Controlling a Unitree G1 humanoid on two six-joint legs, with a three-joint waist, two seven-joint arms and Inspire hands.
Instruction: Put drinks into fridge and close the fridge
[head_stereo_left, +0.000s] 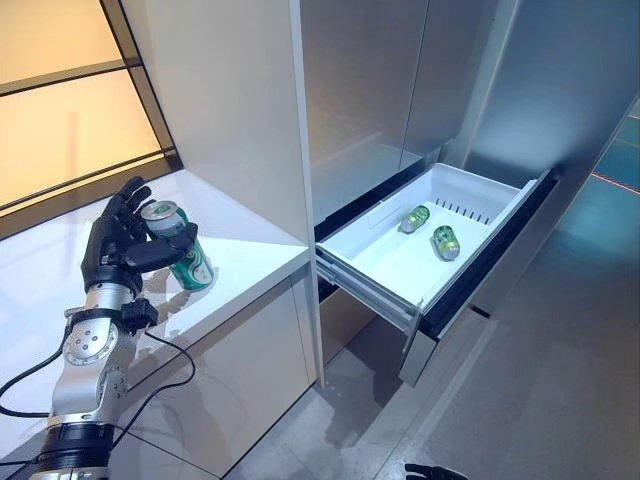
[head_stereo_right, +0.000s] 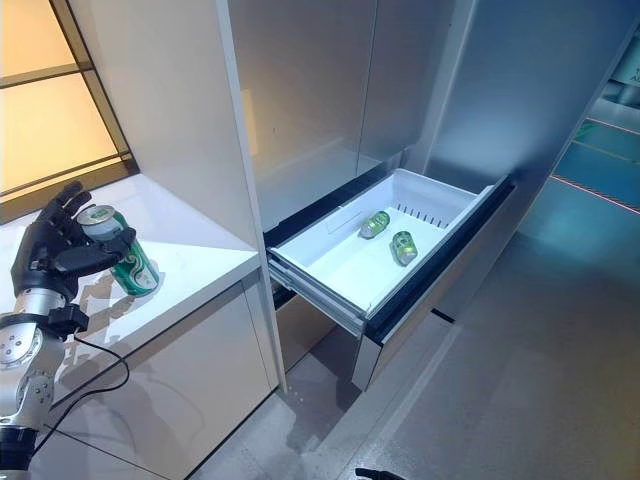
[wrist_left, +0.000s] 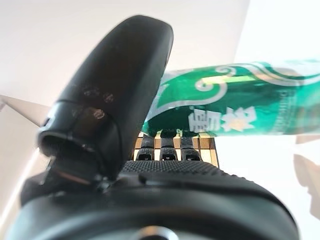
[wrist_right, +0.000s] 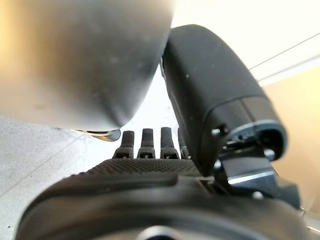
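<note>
Print: green aluminium drink can (head_stereo_left: 184, 247) carries white characters and pale swirls on its side, seen in the left wrist view; wording left unread.
Left hand (head_stereo_left: 118, 243): dark fingers and thumb open round the green can, not gripping it, its base on the white countertop (head_stereo_left: 240, 262).
Edges: countertop's front edge runs just beyond the can, on the side away from the left hand; a white upright cabinet panel (head_stereo_left: 225, 100) stands close behind it.
Open room: white plastic fridge drawer (head_stereo_left: 385, 265) is pulled out, well apart from the left hand, past the counter edge; two more green cans (head_stereo_left: 431, 230) lie on their sides inside.
Right hand (wrist_right: 150, 145): shown in its wrist view, dark fingers straight, holding nothing.
</note>
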